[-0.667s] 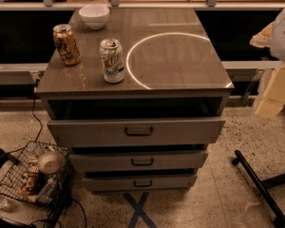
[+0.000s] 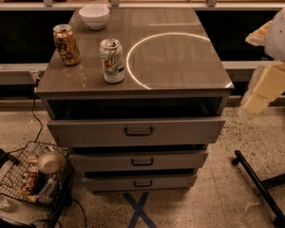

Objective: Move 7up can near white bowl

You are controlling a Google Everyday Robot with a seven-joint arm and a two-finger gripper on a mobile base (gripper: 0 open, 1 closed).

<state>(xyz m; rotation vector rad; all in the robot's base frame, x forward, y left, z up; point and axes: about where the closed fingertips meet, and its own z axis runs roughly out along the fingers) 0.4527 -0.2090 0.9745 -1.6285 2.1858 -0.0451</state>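
Jaws: far right, fully open | one 7up can (image 2: 112,61) | one white bowl (image 2: 94,16)

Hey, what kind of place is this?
Likely a robot test lab: a drawer cabinet as worktop, a tape cross on the floor, a wire basket. The claw hangs right of the cabinet.
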